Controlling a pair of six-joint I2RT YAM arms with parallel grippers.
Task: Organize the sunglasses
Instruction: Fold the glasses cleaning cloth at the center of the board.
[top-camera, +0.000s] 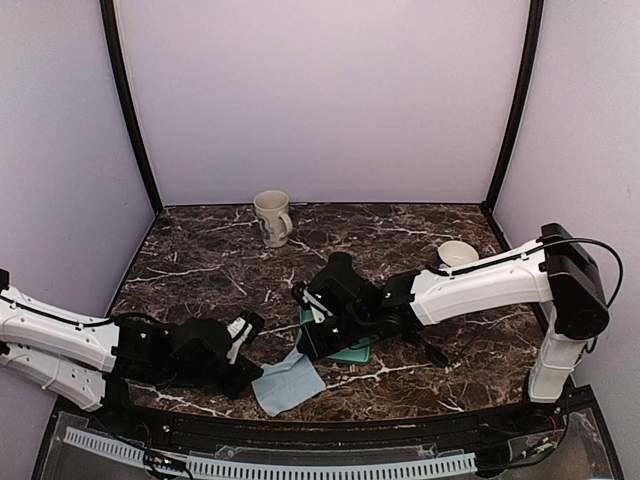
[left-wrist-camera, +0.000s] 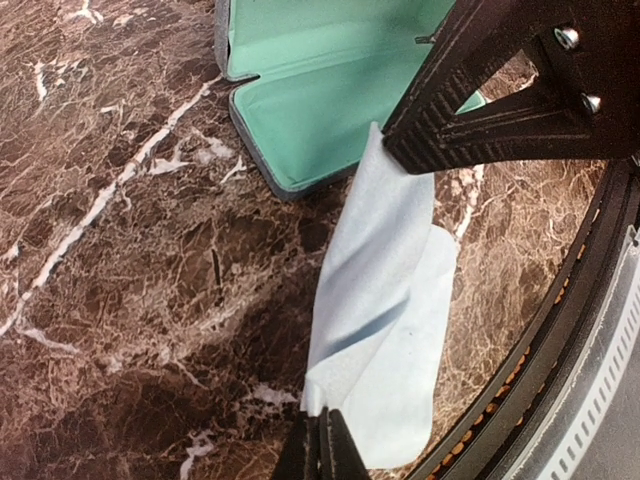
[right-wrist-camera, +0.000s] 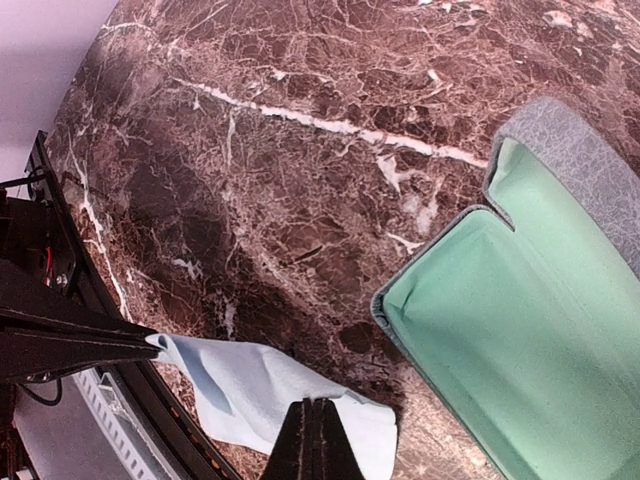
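Left claw (left-wrist-camera: 320, 430) and right claw (right-wrist-camera: 315, 420) both clamp the pale blue cloth (left-wrist-camera: 390, 300), beside the open mint-lined case (right-wrist-camera: 520, 330)

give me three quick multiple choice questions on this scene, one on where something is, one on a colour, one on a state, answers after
1. Where does the cream mug stand?
a) on the far side, near the back wall
b) at the near edge, between the arm bases
c) in the right front corner

2. What colour is the lining of the open case?
a) red
b) mint green
c) yellow

3. What is the state of the light blue cloth?
a) lying loose and flat, with nothing touching it
b) pinched by both grippers
c) rolled into a tight ball

Answers:
1 a: the top view shows it upright close to the back wall.
2 b: both wrist views show a green inside within a grey shell.
3 b: the left gripper and the right gripper are each shut on it.
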